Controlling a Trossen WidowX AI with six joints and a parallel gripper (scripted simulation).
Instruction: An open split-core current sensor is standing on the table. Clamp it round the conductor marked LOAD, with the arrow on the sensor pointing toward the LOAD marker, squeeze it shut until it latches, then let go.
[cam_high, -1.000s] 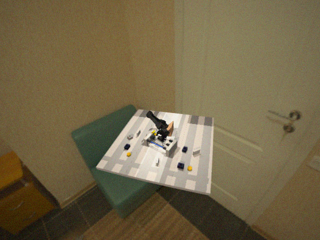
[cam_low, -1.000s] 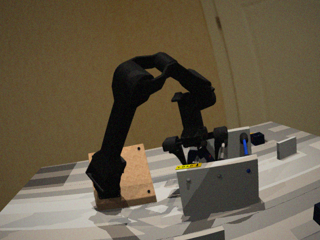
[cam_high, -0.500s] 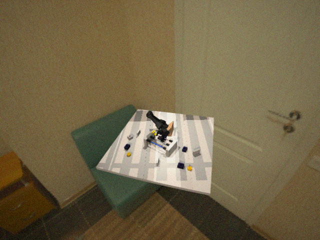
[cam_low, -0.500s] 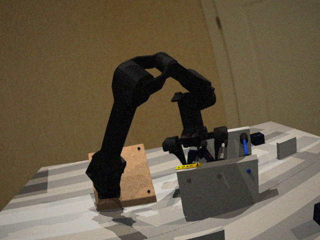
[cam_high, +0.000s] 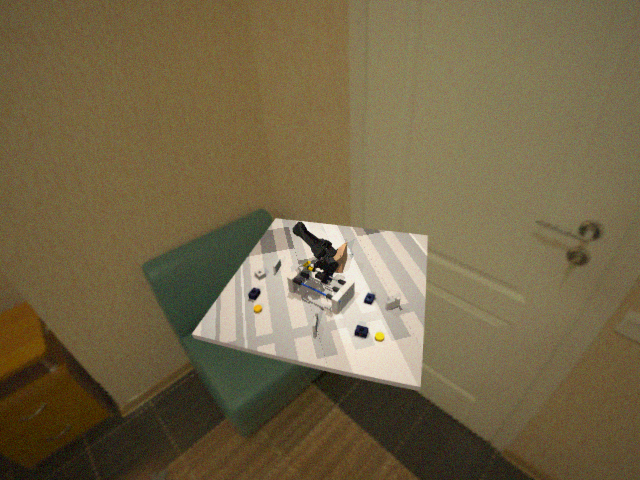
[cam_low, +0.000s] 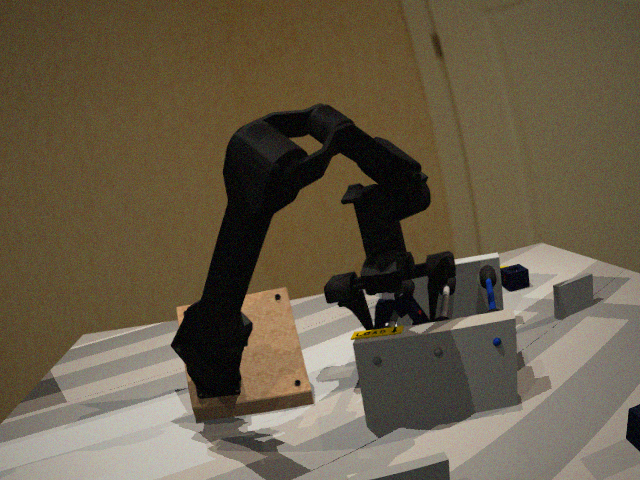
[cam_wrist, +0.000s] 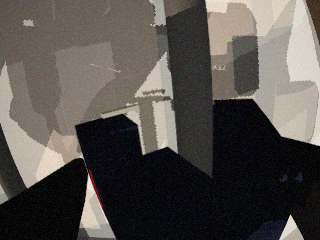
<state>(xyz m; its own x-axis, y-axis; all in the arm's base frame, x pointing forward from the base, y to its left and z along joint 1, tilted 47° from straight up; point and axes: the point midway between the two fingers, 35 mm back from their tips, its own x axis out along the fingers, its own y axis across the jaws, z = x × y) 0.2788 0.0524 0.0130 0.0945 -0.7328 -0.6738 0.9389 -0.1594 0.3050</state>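
Hiding partly behind panel (cam_high: 292, 285) (cam_low: 439, 377): sensor (cam_low: 383, 311) (cam_wrist: 170, 200)

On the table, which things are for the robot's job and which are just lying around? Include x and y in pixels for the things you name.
For the job:
- dark sensor (cam_low: 413, 308) (cam_wrist: 165, 200), between the fingers (cam_low: 395, 315)
- LOAD marker (cam_low: 377, 332)
- grey stand (cam_high: 343, 297) (cam_low: 413, 387) holding the conductors

Just lying around:
- yellow discs (cam_high: 379, 336)
- dark blue blocks (cam_high: 361, 331) (cam_low: 515, 277)
- small upright grey plate (cam_high: 316, 326) (cam_low: 573, 296)

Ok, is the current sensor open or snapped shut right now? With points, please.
Open: in the wrist view, the dark sensor's (cam_low: 412, 308) (cam_wrist: 165, 200) two halves spread apart, with a wide gap between them.
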